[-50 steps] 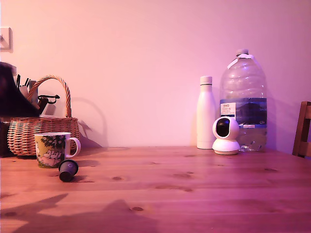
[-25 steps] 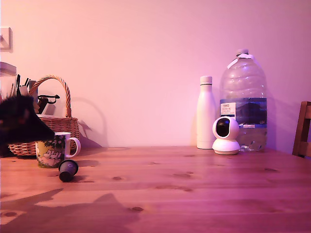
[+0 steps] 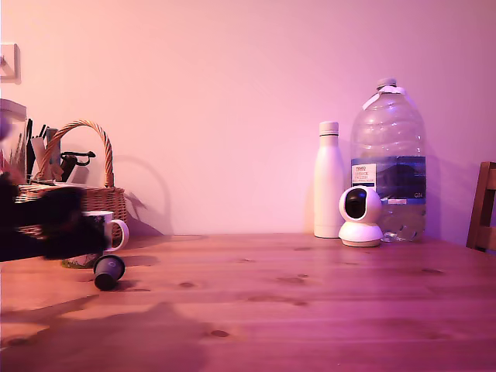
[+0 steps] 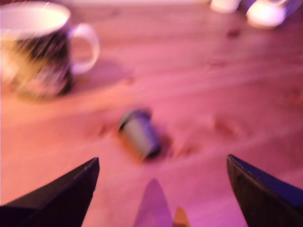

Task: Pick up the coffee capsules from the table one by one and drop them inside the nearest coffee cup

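If the wide-open claw [image 4: 161,198] bumps the 1 dark pod [image 4: 139,132] lying on its side, the pod could roll away from the mug [image 4: 35,52].

The only lettering sits on the large clear water bottle [image 3: 387,163] at the right of the exterior view: a blue band label with a white panel at its left end. A small red word heads that panel, with lines of print below, all too small to read with certainty. The mug's [image 4: 35,49] print is blurred, showing no words.
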